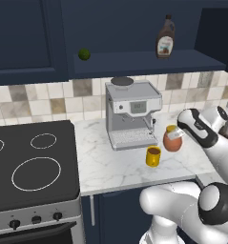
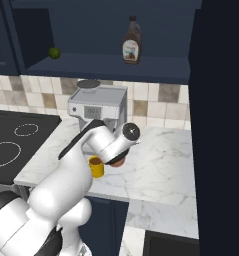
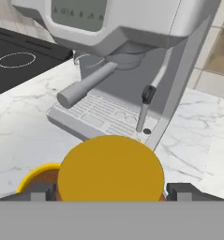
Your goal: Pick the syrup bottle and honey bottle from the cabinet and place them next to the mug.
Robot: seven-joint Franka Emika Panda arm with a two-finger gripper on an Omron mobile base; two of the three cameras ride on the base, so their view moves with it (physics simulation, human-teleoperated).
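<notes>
We see our claw (image 3: 111,191) spread wide, its fingertips (image 3: 42,191) flanking the honey bottle (image 3: 111,169) beside the mug (image 1: 153,156), still holding it.

A rendered home kitchen. A black glass stovetop (image 1: 32,164) with white burner rings and front knobs sits beside a white marble countertop (image 1: 110,164). A silver espresso machine (image 1: 132,114) stands just beyond the tool, before a beige-and-brown tiled backsplash (image 1: 39,97), under dark navy wall cabinets (image 1: 27,40).

Espresso machine (image 1: 133,114) just behind honey bottle (image 1: 172,139)
</notes>
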